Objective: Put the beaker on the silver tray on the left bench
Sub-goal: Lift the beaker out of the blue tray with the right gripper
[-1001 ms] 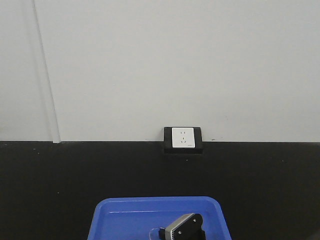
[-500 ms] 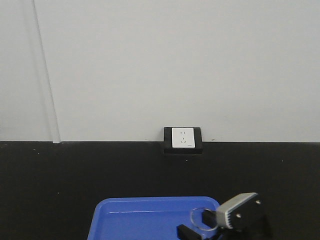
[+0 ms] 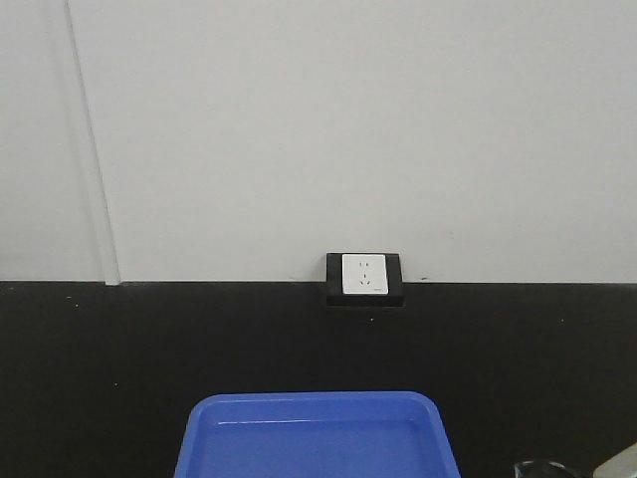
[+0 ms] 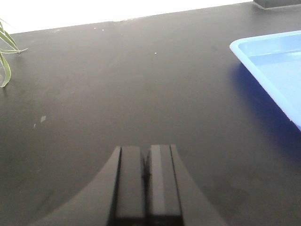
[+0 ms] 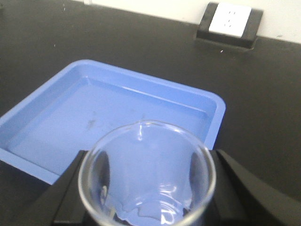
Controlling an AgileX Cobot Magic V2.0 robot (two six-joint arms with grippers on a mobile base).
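Right wrist: right gripper (image 5: 148, 190) hugging beaker (image 5: 146, 162) near blue tray (image 5: 214, 101) | left gripper (image 4: 146, 174) pinched shut, empty | we might drop slick glass mid-swing

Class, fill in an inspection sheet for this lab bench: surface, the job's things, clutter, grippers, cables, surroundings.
Surface: matte black bench worktop, a few pale specks.
Job's things: beaker, clear glass, upright, nothing seen inside; silver tray not in view.
Clutter: blue tray, nothing seen in it; green leaves at the left wrist view's edge.
Grippers: left gripper, jaws shut on nothing, over the worktop; right gripper, jaws shut on the beaker, next to the blue tray.
Cables: nothing seen.
Surroundings: pale wall; white socket in a black housing at the back of the worktop.
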